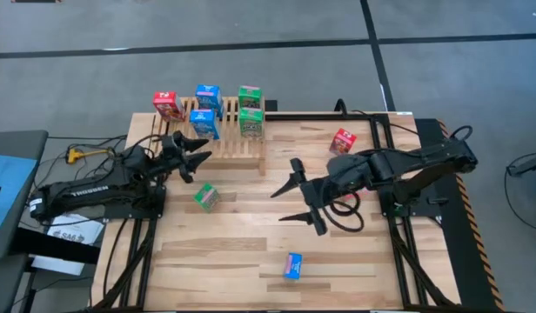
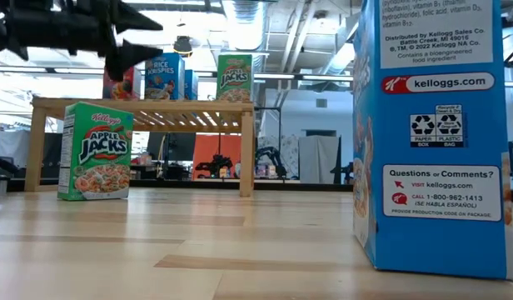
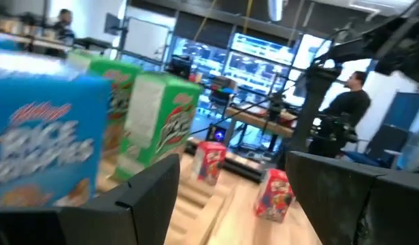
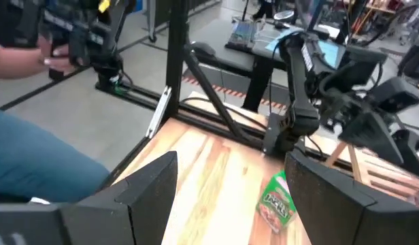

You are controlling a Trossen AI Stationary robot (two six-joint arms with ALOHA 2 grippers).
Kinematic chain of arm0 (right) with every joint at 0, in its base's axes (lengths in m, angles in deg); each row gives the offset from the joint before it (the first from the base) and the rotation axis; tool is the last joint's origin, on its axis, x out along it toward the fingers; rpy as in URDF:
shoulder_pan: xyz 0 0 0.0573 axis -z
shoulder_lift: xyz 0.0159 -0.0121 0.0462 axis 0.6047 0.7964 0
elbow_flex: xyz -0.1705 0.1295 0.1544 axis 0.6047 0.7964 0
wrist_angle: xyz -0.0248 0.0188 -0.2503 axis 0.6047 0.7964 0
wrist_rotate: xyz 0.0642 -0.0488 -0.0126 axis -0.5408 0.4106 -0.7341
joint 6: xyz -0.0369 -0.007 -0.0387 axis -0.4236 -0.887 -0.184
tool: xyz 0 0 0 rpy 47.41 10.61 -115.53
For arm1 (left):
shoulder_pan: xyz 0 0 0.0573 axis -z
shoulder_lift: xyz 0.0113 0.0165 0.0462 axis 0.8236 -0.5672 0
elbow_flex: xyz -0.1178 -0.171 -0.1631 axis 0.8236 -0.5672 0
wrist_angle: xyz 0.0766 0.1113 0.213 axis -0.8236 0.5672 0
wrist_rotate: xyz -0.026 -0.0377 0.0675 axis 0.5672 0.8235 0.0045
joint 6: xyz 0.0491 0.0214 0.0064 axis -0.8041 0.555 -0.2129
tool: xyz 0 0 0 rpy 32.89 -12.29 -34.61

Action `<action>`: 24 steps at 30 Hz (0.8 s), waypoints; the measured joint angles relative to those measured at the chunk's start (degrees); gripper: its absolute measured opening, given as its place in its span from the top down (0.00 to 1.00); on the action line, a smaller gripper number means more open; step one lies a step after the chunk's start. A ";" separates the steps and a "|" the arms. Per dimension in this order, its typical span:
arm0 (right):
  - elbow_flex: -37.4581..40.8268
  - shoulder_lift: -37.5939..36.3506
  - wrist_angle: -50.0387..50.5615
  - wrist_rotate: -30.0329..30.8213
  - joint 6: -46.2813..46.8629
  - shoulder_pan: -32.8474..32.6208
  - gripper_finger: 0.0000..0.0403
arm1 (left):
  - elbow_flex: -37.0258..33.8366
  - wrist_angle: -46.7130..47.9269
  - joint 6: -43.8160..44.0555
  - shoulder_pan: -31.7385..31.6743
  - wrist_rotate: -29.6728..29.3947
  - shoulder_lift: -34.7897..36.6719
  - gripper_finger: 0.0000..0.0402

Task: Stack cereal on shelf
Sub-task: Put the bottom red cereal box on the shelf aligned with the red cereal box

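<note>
Pale plank bench (image 1: 251, 252), and we're mid-task: left end effector (image 1: 196, 156) open and empty beside the shelf (image 1: 237, 143), which holds several boxes. Loose green box (image 1: 205, 196) lies just beside it, likely next. Right end effector (image 1: 296, 198) waits open mid-bench.

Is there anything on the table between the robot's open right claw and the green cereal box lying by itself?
No. In the high view, only bare plank tabletop lies between the right gripper and the lone green cereal box.
</note>
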 joint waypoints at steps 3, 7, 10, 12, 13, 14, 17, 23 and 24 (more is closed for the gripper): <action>0.02 -1.50 1.64 3.71 1.21 -1.49 0.26 | 2.60 0.81 -1.84 1.82 0.20 -0.57 0.35; 0.01 -4.14 4.89 9.72 1.61 -3.12 0.26 | 6.35 4.57 -3.03 3.93 0.19 -0.79 0.35; 0.00 -5.96 8.22 13.62 4.12 -3.95 0.26 | 9.49 8.37 -3.05 5.22 0.16 -0.77 0.35; 0.02 -7.23 10.70 15.73 6.45 -4.22 0.26 | 11.89 11.83 -3.39 5.79 0.13 -0.77 0.35; 0.02 -7.79 11.71 16.75 7.70 -4.26 0.26 | 13.15 13.50 -3.77 6.07 0.13 -0.79 0.35; 0.00 -8.30 12.39 17.83 8.99 -4.26 0.26 | 14.44 15.09 -4.11 6.37 0.09 -0.79 0.35; 0.00 -9.44 17.01 21.49 13.22 -4.24 0.26 | 18.25 19.60 -4.16 7.13 -0.31 -1.42 0.35; 0.00 -10.34 31.74 30.05 28.70 -4.15 0.26 | 25.62 31.88 -4.16 8.24 -0.37 -1.48 0.35; 0.00 -10.30 34.84 30.66 31.89 -4.15 0.26 | 26.53 33.85 -4.16 8.24 -0.43 -1.46 0.35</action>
